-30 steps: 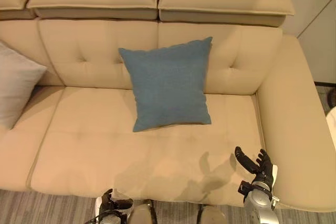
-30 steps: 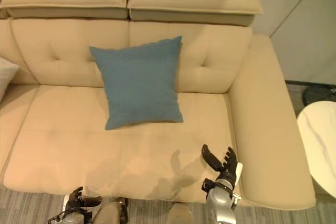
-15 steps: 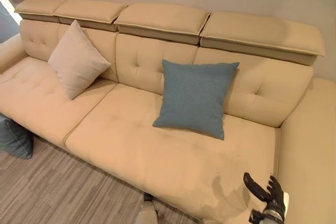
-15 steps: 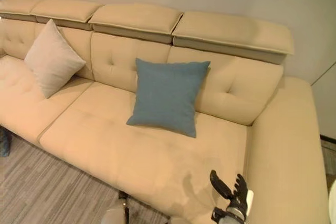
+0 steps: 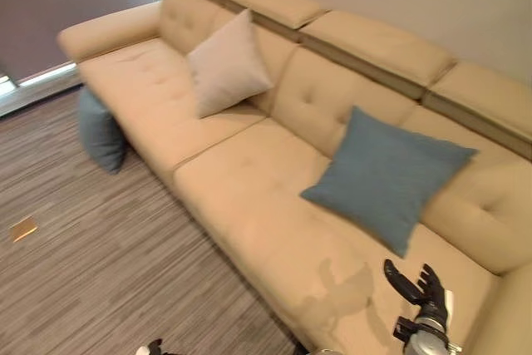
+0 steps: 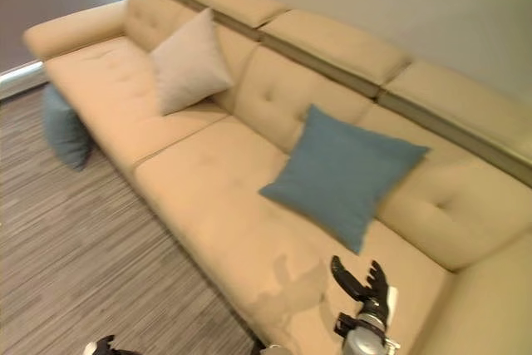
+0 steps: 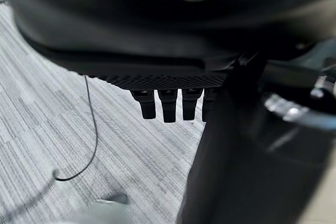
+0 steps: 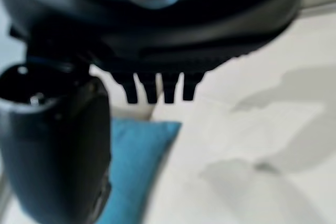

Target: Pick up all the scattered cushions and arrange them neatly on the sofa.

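The left hand point(image 7: 173, 77) hangs above the striped grey floor point(image 7: 63, 129), its fingers point(image 7: 169, 106) straight, holding nothing.

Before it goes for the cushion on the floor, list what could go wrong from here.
1. The floor cushion leans against the sofa front, low and far from both hands; reaching may demand a deep bend.
2. The right hand hovers open above the seat near the blue cushion; a swing while turning could knock it askew.
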You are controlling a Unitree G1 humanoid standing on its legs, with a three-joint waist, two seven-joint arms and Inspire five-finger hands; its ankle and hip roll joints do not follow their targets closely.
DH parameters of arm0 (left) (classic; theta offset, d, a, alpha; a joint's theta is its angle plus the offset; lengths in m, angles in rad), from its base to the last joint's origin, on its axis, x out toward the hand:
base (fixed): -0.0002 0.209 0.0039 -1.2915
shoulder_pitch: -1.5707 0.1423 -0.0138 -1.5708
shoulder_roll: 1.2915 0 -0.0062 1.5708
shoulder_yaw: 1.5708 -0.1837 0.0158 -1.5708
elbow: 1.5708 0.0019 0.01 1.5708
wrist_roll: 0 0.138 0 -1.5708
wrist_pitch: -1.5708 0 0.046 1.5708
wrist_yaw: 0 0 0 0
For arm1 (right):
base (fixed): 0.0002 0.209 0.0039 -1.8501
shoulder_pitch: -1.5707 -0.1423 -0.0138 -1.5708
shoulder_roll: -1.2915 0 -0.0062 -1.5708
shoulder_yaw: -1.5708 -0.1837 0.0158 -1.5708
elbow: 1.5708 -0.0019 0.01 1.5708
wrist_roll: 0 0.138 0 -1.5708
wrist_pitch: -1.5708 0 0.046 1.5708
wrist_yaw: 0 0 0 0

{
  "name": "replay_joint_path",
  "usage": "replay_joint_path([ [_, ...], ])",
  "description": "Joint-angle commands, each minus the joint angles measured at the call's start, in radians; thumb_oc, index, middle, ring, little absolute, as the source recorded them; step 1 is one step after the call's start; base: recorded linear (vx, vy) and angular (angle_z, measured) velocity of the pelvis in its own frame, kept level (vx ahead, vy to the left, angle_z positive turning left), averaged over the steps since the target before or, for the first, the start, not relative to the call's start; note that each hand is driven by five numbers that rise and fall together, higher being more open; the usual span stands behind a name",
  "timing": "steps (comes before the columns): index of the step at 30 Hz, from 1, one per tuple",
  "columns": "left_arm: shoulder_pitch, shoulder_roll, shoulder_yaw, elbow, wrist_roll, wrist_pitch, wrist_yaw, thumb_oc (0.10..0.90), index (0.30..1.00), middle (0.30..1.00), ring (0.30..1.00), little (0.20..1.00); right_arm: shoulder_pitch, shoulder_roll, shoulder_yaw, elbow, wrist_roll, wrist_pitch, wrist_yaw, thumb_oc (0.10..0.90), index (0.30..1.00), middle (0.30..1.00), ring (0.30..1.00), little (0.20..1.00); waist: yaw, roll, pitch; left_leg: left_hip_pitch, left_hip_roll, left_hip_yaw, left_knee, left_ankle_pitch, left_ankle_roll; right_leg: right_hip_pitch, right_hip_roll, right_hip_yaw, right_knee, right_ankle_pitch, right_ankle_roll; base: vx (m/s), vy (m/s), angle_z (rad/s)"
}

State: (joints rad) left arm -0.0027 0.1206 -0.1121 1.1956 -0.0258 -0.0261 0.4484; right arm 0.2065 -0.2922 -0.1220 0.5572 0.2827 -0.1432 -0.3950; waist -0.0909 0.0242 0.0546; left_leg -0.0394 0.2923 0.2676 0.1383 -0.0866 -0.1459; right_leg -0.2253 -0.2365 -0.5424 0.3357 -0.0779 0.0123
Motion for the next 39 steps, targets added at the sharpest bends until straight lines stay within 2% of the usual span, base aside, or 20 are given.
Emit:
replay_joint_path([
  [1,-0.01,0.023,-0.018,-0.008,0.057,-0.025,0.016,0.8,0.9,0.9,0.9,0.9,-0.087,0.025,0.035,-0.041,-0.045,-0.034,0.006,0.8,0.9,0.9,0.9,0.9,0.004,-0.087,0.077,0.079,-0.056,-0.036,0.0,-0.12,0.037,0.026,-0.124,0.116,-0.208,0.205,0.176,-0.26,0.416,0.78],
  [2,-0.016,0.045,-0.011,-0.012,0.059,-0.028,0.003,0.8,0.9,0.9,0.9,0.9,-0.102,0.042,0.049,-0.045,-0.043,-0.035,0.014,0.8,0.9,0.9,0.9,0.9,0.024,-0.099,0.098,0.052,-0.094,-0.056,-0.006,-0.136,0.054,0.048,-0.136,0.108,-0.278,0.223,0.192,-0.17,0.264,0.61],
  [3,-0.016,0.046,-0.011,-0.012,0.06,-0.028,0.003,0.8,0.9,0.9,0.9,0.9,-0.103,0.042,0.049,-0.045,-0.043,-0.035,0.015,0.8,0.9,0.9,0.9,0.9,0.022,-0.101,0.099,0.053,-0.095,-0.057,-0.007,-0.136,0.056,0.05,-0.137,0.106,-0.281,0.225,0.193,-0.34,0.432,0.37],
  [5,-0.023,0.075,0.032,0.02,0.028,-0.021,0.006,0.8,0.9,0.9,0.9,0.9,-0.139,0.069,0.082,-0.019,-0.041,-0.034,0.03,0.8,0.9,0.9,0.9,0.9,0.028,-0.098,0.124,-0.001,-0.139,-0.114,-0.016,-0.128,0.085,0.039,-0.128,0.212,-0.282,0.201,0.186,-0.3,0.333,0.32],
  [7,-0.033,0.093,0.063,0.047,0.0,-0.014,0.004,0.8,0.9,0.9,0.9,0.9,-0.147,0.086,0.091,-0.011,-0.016,-0.038,0.041,0.8,0.9,0.9,0.9,0.9,0.01,-0.102,0.125,-0.046,-0.196,-0.154,-0.023,-0.091,0.118,0.035,-0.066,0.367,-0.24,0.136,0.15,-0.17,0.261,0.74],
  [8,-0.033,0.093,0.063,0.047,0.0,-0.014,0.004,0.8,0.9,0.9,0.9,0.9,-0.148,0.086,0.091,-0.011,-0.016,-0.038,0.041,0.8,0.9,0.9,0.9,0.9,0.009,-0.103,0.123,-0.049,-0.198,-0.155,-0.024,-0.089,0.118,0.033,-0.068,0.368,-0.24,0.137,0.15,-0.07,0.312,0.69],
  [9,-0.024,0.099,0.084,0.063,-0.004,-0.009,0.003,0.8,0.9,0.9,0.9,0.9,-0.147,0.087,0.11,-0.01,-0.004,-0.039,0.063,0.8,0.9,0.9,0.9,0.9,0.01,-0.088,0.119,-0.061,-0.233,-0.181,-0.027,-0.074,0.142,0.025,-0.023,0.438,-0.144,0.111,0.132,-0.04,0.261,0.58],
  [11,-0.005,0.111,0.089,0.086,0.005,-0.002,0.007,0.8,0.9,0.9,0.9,0.9,-0.149,0.077,0.131,-0.016,-0.02,-0.045,0.071,0.8,0.9,0.9,0.9,0.9,0.016,-0.072,0.116,-0.063,-0.25,-0.208,-0.038,-0.061,0.157,0.026,-0.008,0.453,-0.079,0.093,0.119,-0.02,0.234,0.58],
  [13,0.0,0.121,0.102,0.099,0.014,0.009,0.005,0.8,0.9,0.9,0.9,0.9,-0.139,0.069,0.153,-0.026,-0.036,-0.045,0.087,0.8,0.9,0.9,0.9,0.9,-0.007,-0.052,0.114,-0.054,-0.275,-0.265,-0.061,-0.047,0.167,-0.004,0.085,0.589,-0.024,0.039,0.097,0.03,0.161,0.53],
  [14,0.001,0.122,0.106,0.094,0.016,0.007,0.006,0.8,0.9,0.9,0.9,0.9,-0.136,0.063,0.157,-0.023,-0.041,-0.044,0.088,0.8,0.9,0.9,0.9,0.9,-0.011,-0.054,0.113,-0.047,-0.291,-0.28,-0.067,-0.045,0.168,0.008,0.108,0.62,-0.042,0.025,0.099,0.04,0.091,0.66],
  [15,0.001,0.122,0.107,0.094,0.016,0.007,0.006,0.8,0.9,0.9,0.9,0.9,-0.137,0.063,0.157,-0.023,-0.041,-0.044,0.088,0.8,0.9,0.9,0.9,0.9,-0.011,-0.053,0.111,-0.05,-0.291,-0.28,-0.068,-0.043,0.168,0.006,0.108,0.619,-0.045,0.028,0.1,0.06,0.043,0.67],
  [20,-0.002,0.115,0.099,0.08,-0.026,-0.009,-0.005,0.8,0.9,0.9,0.9,0.9,-0.164,0.047,0.205,0.007,-0.058,-0.038,0.098,0.8,0.9,0.9,0.9,0.9,-0.016,-0.051,0.121,-0.041,-0.341,-0.385,-0.085,-0.01,0.161,-0.033,0.231,0.658,-0.09,0.018,0.09,0.07,-0.068,0.79],
  [27,0.021,0.08,0.105,0.083,-0.047,-0.013,-0.009,0.8,0.9,0.9,0.9,0.9,-0.186,0.007,0.271,-0.027,-0.127,-0.029,0.127,0.8,0.9,0.9,0.9,0.9,0.012,-0.076,0.097,-0.042,-0.351,-0.417,-0.039,-0.038,0.141,0.061,0.251,0.675,-0.195,0.014,0.055,0.11,-0.165,0.41],
  [29,0.033,0.063,0.096,0.084,-0.047,-0.01,-0.014,0.8,0.9,0.9,0.9,0.9,-0.179,-0.009,0.281,-0.04,-0.144,-0.035,0.129,0.8,0.9,0.9,0.9,0.9,0.017,-0.086,0.114,-0.092,-0.34,-0.394,0.131,-0.068,0.121,0.091,0.26,0.658,-0.207,0.003,0.032,0.08,-0.228,0.59],
  [31,0.026,0.056,0.089,0.078,-0.033,-0.002,-0.01,0.8,0.9,0.9,0.9,0.9,-0.167,-0.015,0.278,-0.04,-0.152,-0.031,0.125,0.8,0.9,0.9,0.9,0.9,0.008,-0.093,0.146,-0.185,-0.287,-0.283,0.283,-0.02,0.11,0.113,0.244,0.617,-0.213,-0.007,0.012,-0.02,-0.125,0.82],
  [32,0.026,0.056,0.089,0.077,-0.033,-0.002,-0.01,0.8,0.9,0.9,0.9,0.9,-0.167,-0.016,0.278,-0.04,-0.152,-0.031,0.125,0.8,0.9,0.9,0.9,0.9,0.007,-0.09,0.145,-0.19,-0.285,-0.285,0.291,-0.024,0.109,0.112,0.246,0.616,-0.212,-0.007,0.012,0.01,-0.138,0.99],
  [33,0.028,0.052,0.085,0.061,-0.028,-0.005,-0.011,0.8,0.9,0.9,0.9,0.9,-0.156,-0.014,0.276,-0.027,-0.154,-0.023,0.115,0.8,0.9,0.9,0.9,0.9,0.004,-0.095,0.156,-0.219,-0.22,-0.153,0.34,-0.021,0.132,0.137,0.236,0.578,-0.217,-0.018,0.002,0.06,-0.13,0.8],
  [34,0.028,0.056,0.082,0.05,-0.03,-0.009,-0.014,0.8,0.9,0.9,0.9,0.9,-0.153,-0.011,0.279,-0.014,-0.156,-0.023,0.114,0.8,0.9,0.9,0.9,0.9,0.01,-0.097,0.158,-0.236,-0.22,-0.128,0.344,-0.033,0.137,0.146,0.233,0.568,-0.221,-0.02,0.0,0.1,-0.126,0.63],
  [36,0.033,0.057,0.073,0.042,-0.034,-0.018,-0.023,0.8,0.9,0.9,0.9,0.9,-0.162,-0.009,0.294,-0.003,-0.171,-0.019,0.119,0.8,0.9,0.9,0.9,0.9,0.027,-0.099,0.157,-0.254,-0.283,-0.163,0.292,-0.069,0.149,0.154,0.236,0.568,-0.227,-0.026,0.007,0.15,0.005,0.57],
  [39,0.038,0.057,0.078,0.044,-0.043,-0.014,-0.028,0.8,0.9,0.9,0.9,0.9,-0.169,-0.007,0.315,0.014,-0.198,-0.013,0.127,0.8,0.9,0.9,0.9,0.9,0.04,-0.096,0.145,-0.259,-0.293,-0.196,0.174,-0.03,0.141,0.158,0.241,0.564,-0.233,-0.04,0.017,0.18,0.053,0.11],
])
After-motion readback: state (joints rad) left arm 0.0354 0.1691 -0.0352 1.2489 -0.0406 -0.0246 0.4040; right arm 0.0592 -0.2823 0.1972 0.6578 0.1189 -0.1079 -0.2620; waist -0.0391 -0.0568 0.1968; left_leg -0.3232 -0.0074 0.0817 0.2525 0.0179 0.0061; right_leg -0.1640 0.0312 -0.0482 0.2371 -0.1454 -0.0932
